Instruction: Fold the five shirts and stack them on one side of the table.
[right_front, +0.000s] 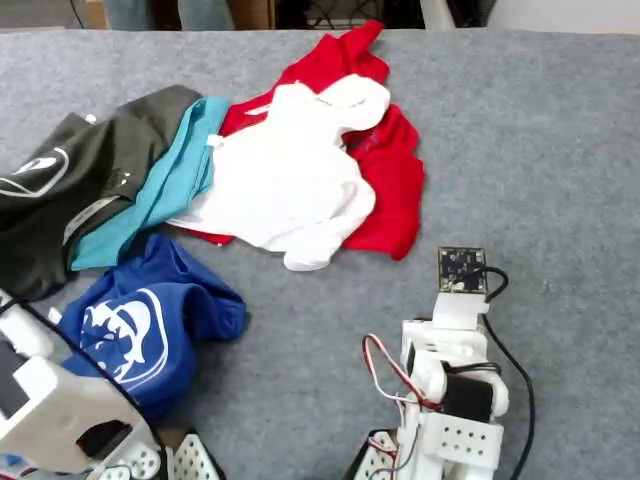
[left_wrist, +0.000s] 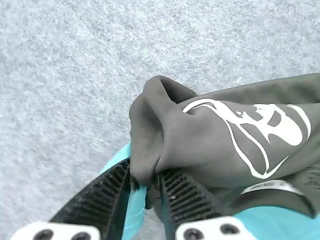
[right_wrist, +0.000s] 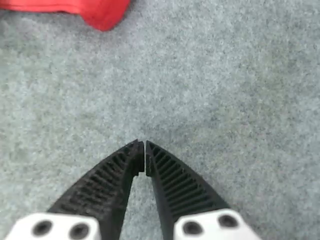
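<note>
In the high view five shirts lie crumpled on the grey table. A dark grey shirt (right_front: 75, 185) with a white logo is far left, with a teal shirt (right_front: 165, 185) beside it. A white shirt (right_front: 285, 185) covers most of a red shirt (right_front: 395, 195), and a blue shirt (right_front: 150, 320) lies at the front left. My left gripper (left_wrist: 146, 181) is shut on a raised fold of the dark grey shirt (left_wrist: 210, 140), with the teal shirt (left_wrist: 280, 225) under it. My right gripper (right_wrist: 144, 150) is shut on nothing, just above bare table, near a corner of the red shirt (right_wrist: 102, 12).
The right arm (right_front: 450, 370) sits folded at the front centre-right, and the left arm's base (right_front: 60, 415) is at the front left corner. The grey table cover (right_front: 540, 140) is bare on the right side and along the front middle.
</note>
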